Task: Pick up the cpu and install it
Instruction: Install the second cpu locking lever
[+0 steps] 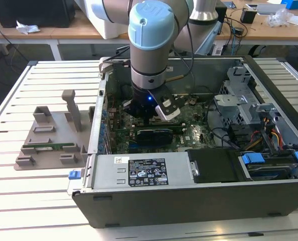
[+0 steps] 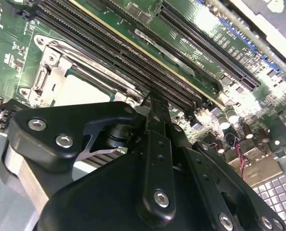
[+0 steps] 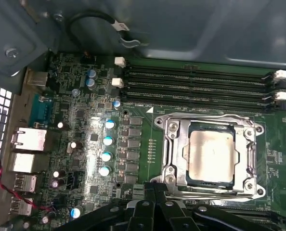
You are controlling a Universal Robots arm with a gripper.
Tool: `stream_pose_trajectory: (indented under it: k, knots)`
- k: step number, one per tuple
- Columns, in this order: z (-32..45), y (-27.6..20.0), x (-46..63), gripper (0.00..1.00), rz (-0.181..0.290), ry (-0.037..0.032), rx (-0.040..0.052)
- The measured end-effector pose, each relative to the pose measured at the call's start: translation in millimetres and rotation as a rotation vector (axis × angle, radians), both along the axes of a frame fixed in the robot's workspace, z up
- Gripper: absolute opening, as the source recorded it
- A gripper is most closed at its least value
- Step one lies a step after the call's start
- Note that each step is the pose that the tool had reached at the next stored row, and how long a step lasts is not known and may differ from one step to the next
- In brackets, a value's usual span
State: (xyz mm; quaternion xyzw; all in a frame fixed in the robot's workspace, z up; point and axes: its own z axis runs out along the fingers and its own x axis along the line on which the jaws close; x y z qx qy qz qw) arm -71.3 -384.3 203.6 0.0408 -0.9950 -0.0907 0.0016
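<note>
Inside the open computer case (image 1: 199,201), at the exterior view's centre, the gripper (image 1: 148,118) hangs low over the motherboard (image 1: 189,135). By the first wrist view, the cpu (image 3: 211,155) sits in its socket frame (image 3: 168,144). Second wrist view: gripper (image 2: 155,103) fingers (image 2: 155,144) pressed together, holding nothing; cpu (image 2: 83,90) at ten o'clock.

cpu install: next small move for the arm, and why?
Probably a short straight lift. In the first wrist view the cpu already lies flat inside its socket frame, and the gripper sits low just beside it, over the board, deep inside the case.
</note>
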Motion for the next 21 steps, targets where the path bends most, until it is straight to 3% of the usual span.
stream_pose_trajectory:
  k: [3,7,11,13,15,16,21]
  knots:
    - [-1.6,0.6,-0.2,0.11,0.005,0.0004,-0.0004]
    - [-4.9,7.2,-0.2,0.11,0.022,-0.0001,0.0]
    - [-4.7,7.1,-0.2,0.11,0.025,0.0,0.0]
    - [-1.8,7.1,-0.1,0.11,0.025,-0.0009,0.0007]
    - [8.0,7.7,-0.1,0.11,0.026,-0.0008,0.0]
    - [12.5,9.3,0.3,0.11,0.026,-0.0008,0.0001]
    - [13.1,24.5,11.0,0.11,0.026,0.0026,-0.0045]
